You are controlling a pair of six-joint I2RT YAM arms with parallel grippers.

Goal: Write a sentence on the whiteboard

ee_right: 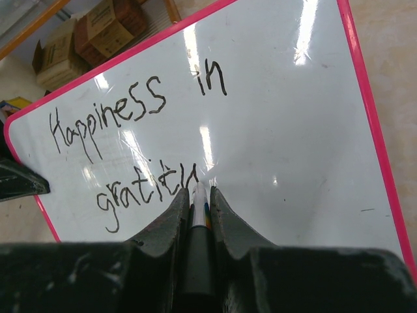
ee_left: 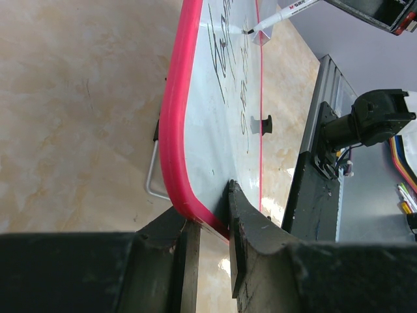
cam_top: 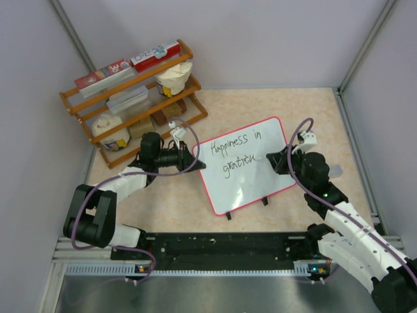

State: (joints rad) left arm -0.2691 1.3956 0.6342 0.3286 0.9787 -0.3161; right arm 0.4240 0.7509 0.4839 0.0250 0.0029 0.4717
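Observation:
The whiteboard (cam_top: 251, 186), white with a red rim, stands tilted mid-table. The sentence (cam_top: 236, 151) reads "Happiness in" above "gratitu" in black; it also shows in the right wrist view (ee_right: 130, 111). My left gripper (ee_left: 212, 225) is shut on the whiteboard's left red rim (ee_left: 176, 156), one finger on each face. My right gripper (ee_right: 197, 199) is shut on a white marker (ee_right: 200, 202) with a dark cap end. The marker tip touches the board at the end of "gratitu". In the left wrist view the marker (ee_left: 280, 16) shows at the top, tip on the board.
A wooden rack (cam_top: 130, 91) with boxes and tubs stands at the back left. Grey walls close the back and sides. A black rail (cam_top: 221, 244) runs along the near edge. The board's black feet (cam_top: 246, 208) rest on the beige tabletop.

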